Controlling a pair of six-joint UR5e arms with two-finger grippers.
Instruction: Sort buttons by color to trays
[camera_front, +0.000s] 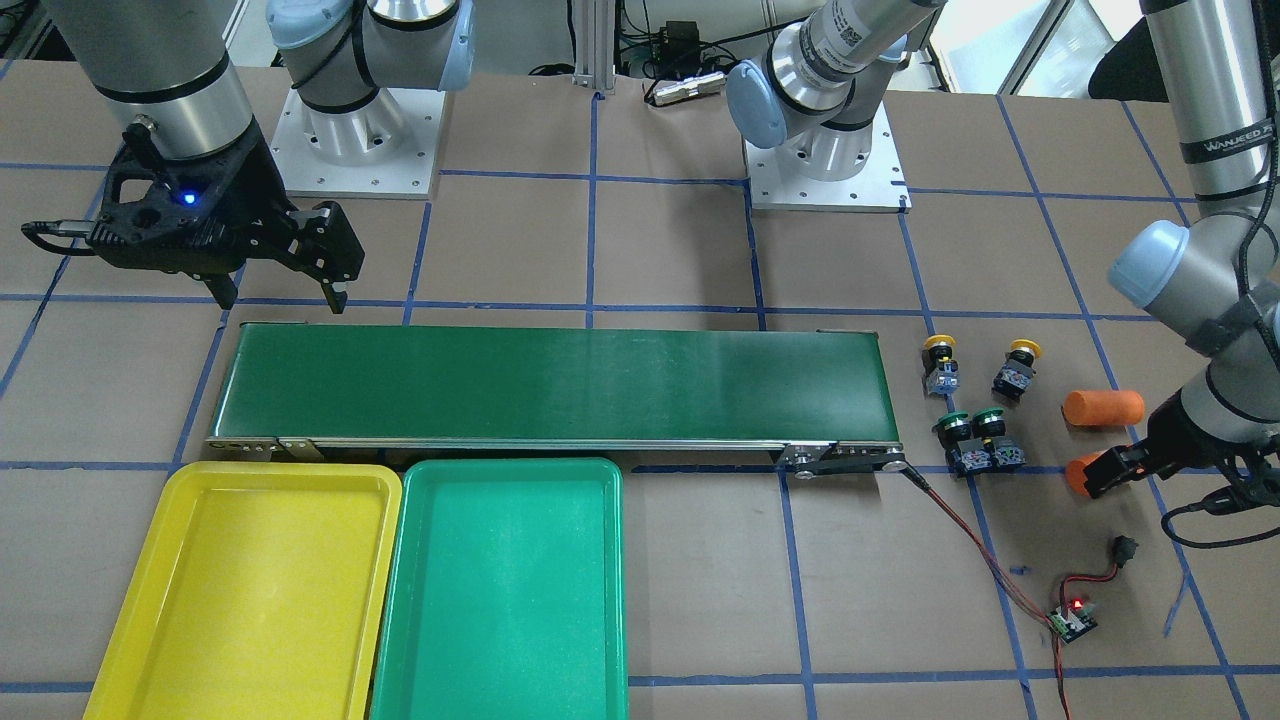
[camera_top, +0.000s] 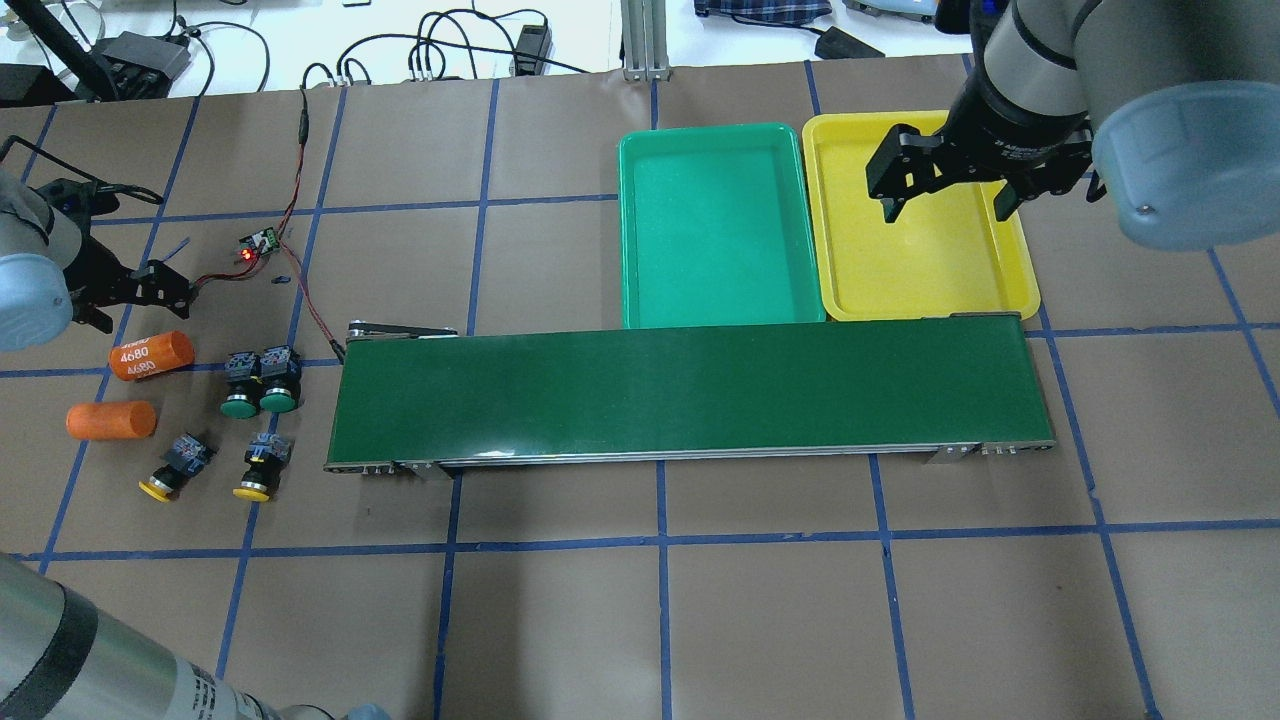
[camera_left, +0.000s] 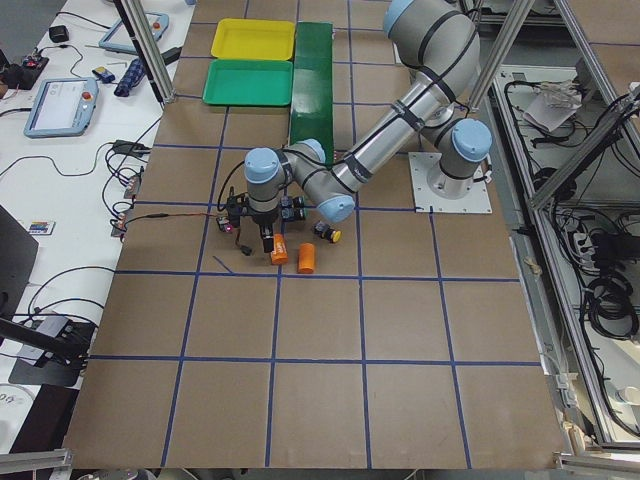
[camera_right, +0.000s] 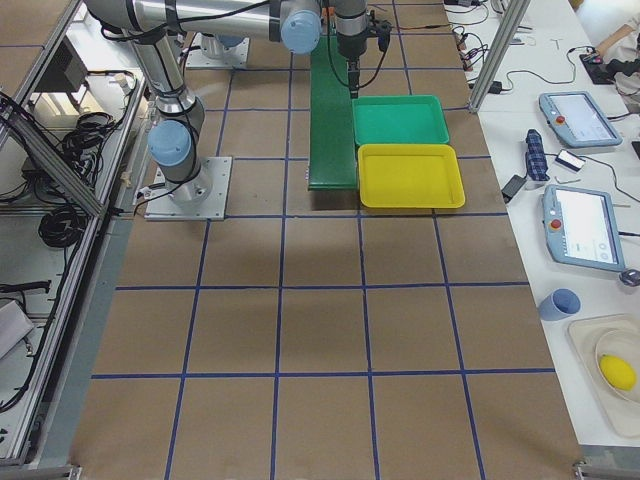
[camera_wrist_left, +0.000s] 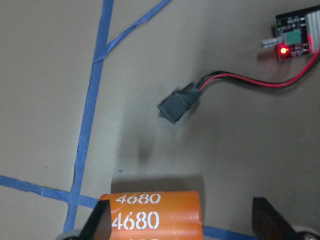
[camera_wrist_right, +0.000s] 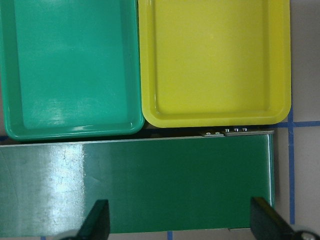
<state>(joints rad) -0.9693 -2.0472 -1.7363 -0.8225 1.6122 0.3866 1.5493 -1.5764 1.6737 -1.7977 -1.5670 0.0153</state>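
Hovering low over the tabletop (camera_top: 560, 620), the left gripper (camera_wrist_left: 181, 215) spreads its fingers wide, with an orange cylinder (camera_top: 150, 355) marked 4680 lying between them. Two green buttons (camera_top: 259, 385) sit touching just beside the conveyor belt (camera_top: 680, 390), and two yellow buttons (camera_top: 258, 470) lie near them. The right gripper (camera_top: 945, 212) hangs over the belt's far end, fingers wide, holding nothing. The yellow tray (camera_top: 1012, 292) and green tray (camera_top: 630, 230) sit side by side against the belt.
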